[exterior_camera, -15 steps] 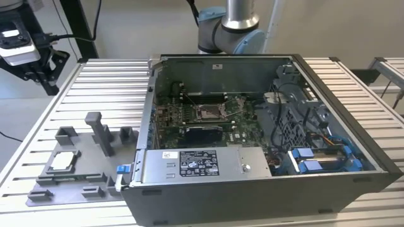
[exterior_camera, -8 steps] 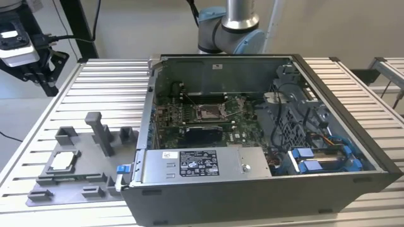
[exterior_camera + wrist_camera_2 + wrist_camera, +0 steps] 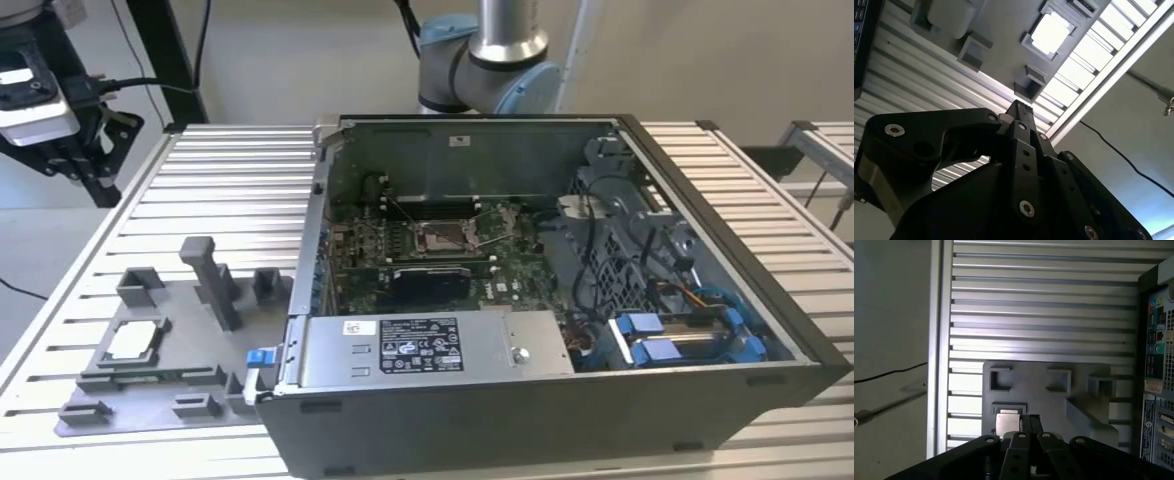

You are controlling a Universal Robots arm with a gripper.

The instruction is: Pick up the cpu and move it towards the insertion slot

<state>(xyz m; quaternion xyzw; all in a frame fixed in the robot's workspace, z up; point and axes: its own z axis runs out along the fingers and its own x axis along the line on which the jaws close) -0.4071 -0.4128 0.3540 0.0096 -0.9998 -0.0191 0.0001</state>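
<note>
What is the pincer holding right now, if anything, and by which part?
Nothing is held. The pincer is shut on nothing, and the cpu lies in its pocket of the grey tray, apart from the pincer.

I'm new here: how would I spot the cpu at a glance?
Find the open computer case; a grey tray lies beside it, on the exterior view's left. The cpu is the flat silvery-white square in it, among grey blocks.

The end effector (image 3: 1020, 106) hangs aloft, its black fingers pressed together.
</note>
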